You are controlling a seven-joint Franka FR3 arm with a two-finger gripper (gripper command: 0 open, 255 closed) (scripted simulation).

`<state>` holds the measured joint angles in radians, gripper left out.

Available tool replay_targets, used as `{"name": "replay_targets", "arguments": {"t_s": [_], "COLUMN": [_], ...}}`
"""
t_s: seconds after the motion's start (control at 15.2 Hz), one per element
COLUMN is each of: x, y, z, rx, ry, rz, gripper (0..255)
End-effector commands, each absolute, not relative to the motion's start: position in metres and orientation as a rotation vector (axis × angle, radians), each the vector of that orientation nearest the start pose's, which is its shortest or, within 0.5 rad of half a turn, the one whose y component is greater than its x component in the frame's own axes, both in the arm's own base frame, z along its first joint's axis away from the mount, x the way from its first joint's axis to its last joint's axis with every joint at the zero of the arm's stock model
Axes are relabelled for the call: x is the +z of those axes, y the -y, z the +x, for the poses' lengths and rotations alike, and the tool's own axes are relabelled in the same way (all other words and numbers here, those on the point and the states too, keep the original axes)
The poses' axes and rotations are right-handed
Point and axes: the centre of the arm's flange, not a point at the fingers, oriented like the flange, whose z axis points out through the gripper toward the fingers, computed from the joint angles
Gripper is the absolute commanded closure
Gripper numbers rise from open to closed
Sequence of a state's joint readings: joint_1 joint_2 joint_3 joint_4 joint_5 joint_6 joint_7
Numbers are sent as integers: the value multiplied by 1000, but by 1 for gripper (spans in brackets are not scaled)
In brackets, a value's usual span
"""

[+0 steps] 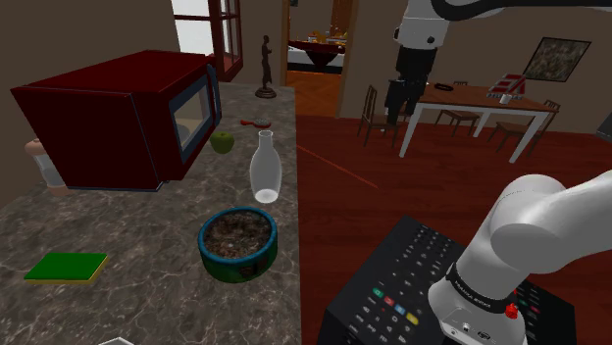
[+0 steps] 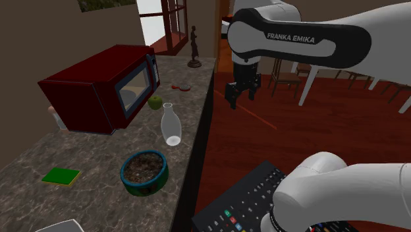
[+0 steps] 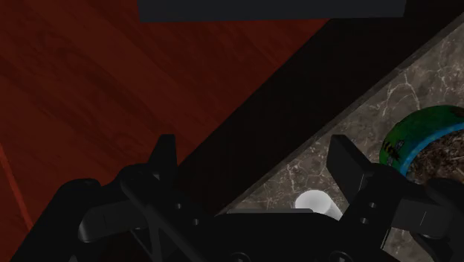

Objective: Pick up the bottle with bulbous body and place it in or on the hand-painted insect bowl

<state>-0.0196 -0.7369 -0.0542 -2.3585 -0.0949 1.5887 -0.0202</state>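
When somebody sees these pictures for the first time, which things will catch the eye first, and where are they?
First the big dark red microwave on the marble counter, on the shoulder view's left. Beside it stands a pale bulbous bottle and, nearer the camera, a green and blue bowl. The white arm hangs its open black gripper above the red floor, beyond the counter's edge.

One bottle (image 1: 265, 169), one bowl (image 1: 235, 268), one microwave (image 1: 118, 118) — one apple (image 1: 223, 142), one statuette (image 1: 265, 67)
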Motion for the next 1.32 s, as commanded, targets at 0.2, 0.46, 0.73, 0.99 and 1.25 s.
{"name": "replay_targets", "arguments": {"t_s": [0.2, 0.46, 0.73, 0.99, 1.25], "x": [565, 550, 536, 522, 507], "y": [24, 5, -14, -33, -53], "z": [355, 403, 451, 498, 545], "rx": [65, 76, 87, 98, 109], "ry": [-53, -48, -43, -38, -33], "rz": [-3192, -3183, -3175, -3167, -3159], "gripper": [0, 0, 0, 0, 0]}}
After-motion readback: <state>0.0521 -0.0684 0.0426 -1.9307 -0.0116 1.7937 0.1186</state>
